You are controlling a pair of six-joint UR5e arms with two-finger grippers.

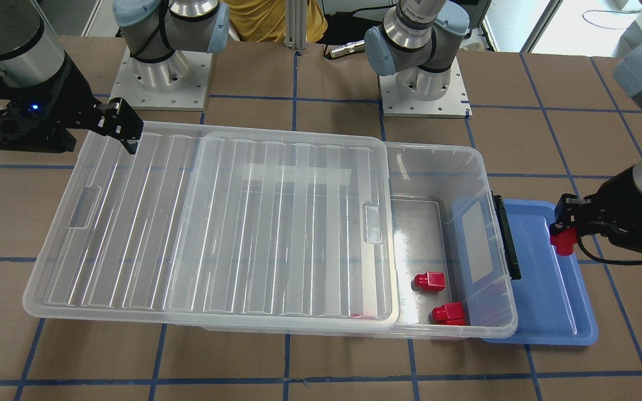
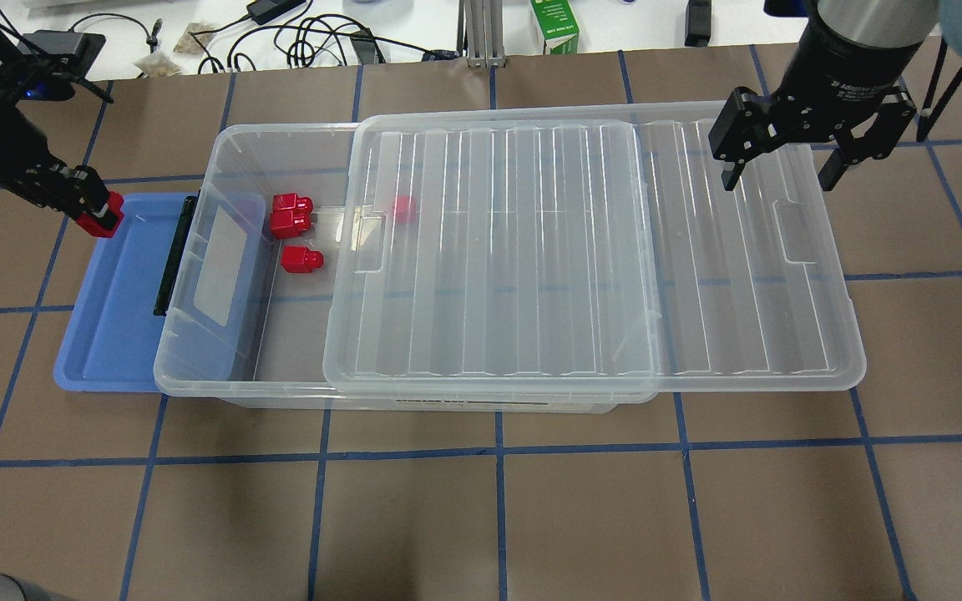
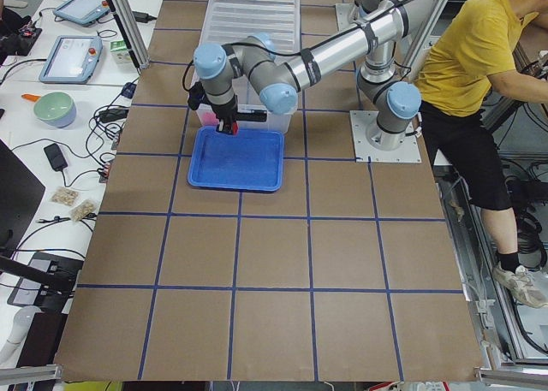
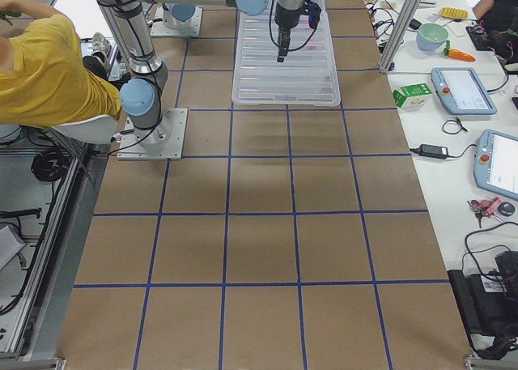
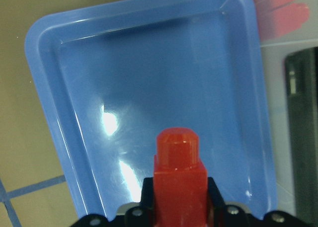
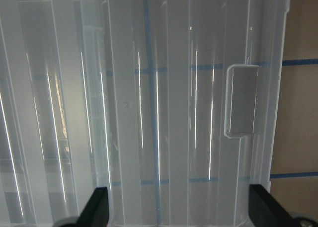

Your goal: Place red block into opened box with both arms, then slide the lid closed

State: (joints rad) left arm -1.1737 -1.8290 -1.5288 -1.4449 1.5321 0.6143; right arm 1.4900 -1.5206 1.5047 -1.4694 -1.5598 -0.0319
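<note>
My left gripper [image 2: 101, 213] is shut on a red block [image 1: 563, 243], which it holds well above the blue tray [image 2: 113, 334]. In the left wrist view the block [image 5: 179, 180] points stub-first over the tray [image 5: 149, 78]. The clear box [image 2: 222, 167] lies beside the tray, open at that end. Two more red blocks [image 2: 291, 214] [image 2: 301, 260] rest on its floor there. The ribbed lid [image 2: 581, 250] covers the rest of the box and overhangs its far end. My right gripper [image 2: 779, 177] hangs open over that overhanging end, near a recess [image 6: 242, 100].
A black latch bar [image 2: 170, 259] sits on the box's short end facing the tray. A faint red patch [image 2: 403, 207] shows through the lid. The arm bases [image 1: 159, 78] [image 1: 424, 83] stand behind the box. A person in a yellow shirt [image 3: 462, 57] sits beside the table.
</note>
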